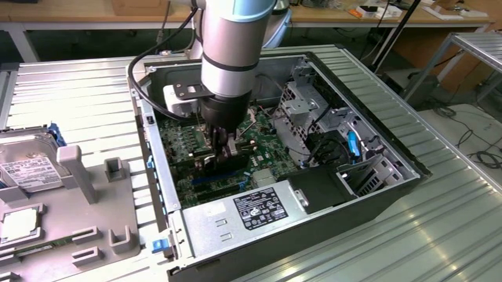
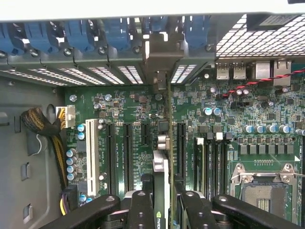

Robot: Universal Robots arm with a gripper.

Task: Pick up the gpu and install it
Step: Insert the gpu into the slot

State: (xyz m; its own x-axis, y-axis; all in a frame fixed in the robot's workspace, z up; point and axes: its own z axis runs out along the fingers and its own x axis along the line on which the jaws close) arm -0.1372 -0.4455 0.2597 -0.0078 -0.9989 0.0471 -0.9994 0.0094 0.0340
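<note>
Black hand [image 1: 223, 154] grips the gpu [image 2: 161, 164] (seen edge-on) at the motherboard [image 2: 228, 124].

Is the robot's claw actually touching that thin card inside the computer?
Touching. The wrist view shows the gripper with fingers pressed against both faces of the gpu, no gap.

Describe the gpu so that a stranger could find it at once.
Look inside the open computer case, at the green motherboard. The gpu is the thin card on edge, held by the gripper, among long black slots; unlike them, it rises above the board.
</note>
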